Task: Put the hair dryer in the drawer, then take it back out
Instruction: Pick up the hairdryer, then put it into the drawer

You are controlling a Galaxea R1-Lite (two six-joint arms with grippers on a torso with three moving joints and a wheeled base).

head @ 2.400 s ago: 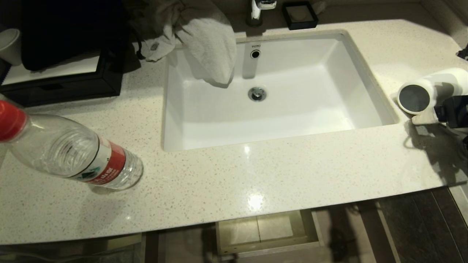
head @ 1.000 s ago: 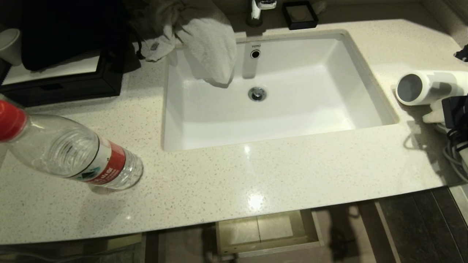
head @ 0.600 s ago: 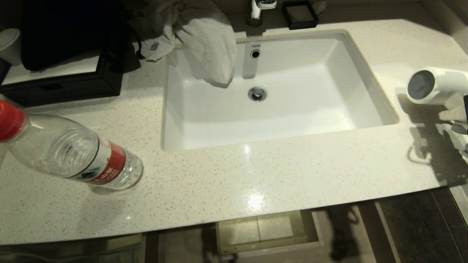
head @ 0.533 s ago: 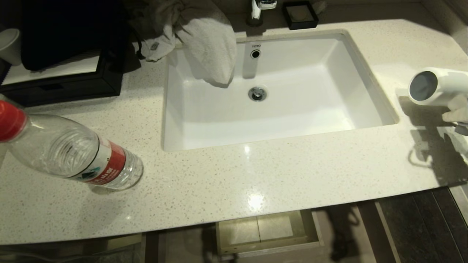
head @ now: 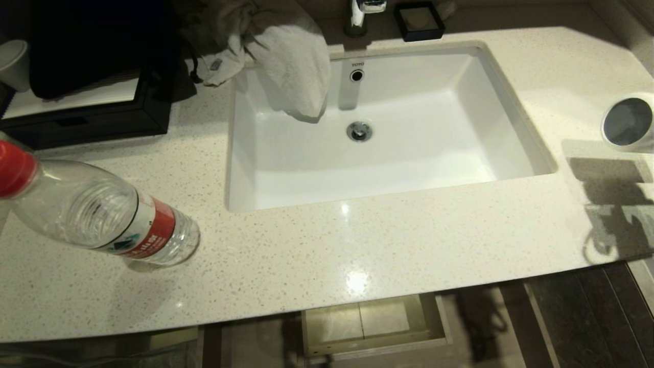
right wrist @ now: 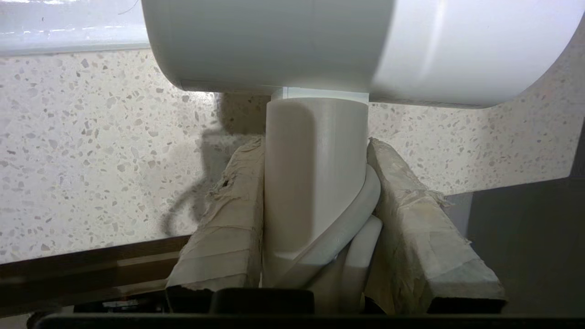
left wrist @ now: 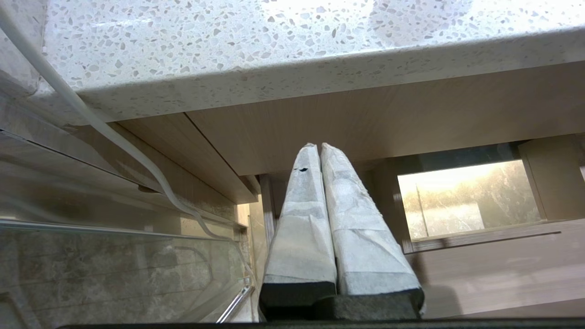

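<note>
- the right gripper (right wrist: 315, 151) is clamping the dryer (right wrist: 320, 45) by its handle, with one taped finger (right wrist: 228, 219) on each side; a loop of the white cord (right wrist: 352, 214) is pinched in along with the handle.
- in the head view, the dryer (head: 627, 121) is showing only as its grey round end face and white rim at the far right edge, above the counter (head: 327, 255) and to the right of the sink (head: 368, 128). it is casting a shadow on the counter below it. the right gripper itself is lying outside that view.
- the barrel is sitting crosswise above the handle, clear of the counter surface behind it.
- the drawer (head: 373, 322) is standing pulled out below the counter's front edge, beneath the sink. only part of its interior is showing, and no item is visible in that part.
- the drawer (left wrist: 470, 205) is also appearing in the left wrist view, under the counter edge.
- the left gripper (left wrist: 318, 148) is hanging low beside the cabinet, below the counter, with its two taped fingers pressed together and nothing between them.
- a bottle (head: 92, 209) with a red cap is standing upright on the left part of the counter, well apart from the dryer.
- a towel (head: 291, 61) is draping over the sink's rear left corner.
- a black tray (head: 92, 117) is sitting at the counter's far left.
</note>
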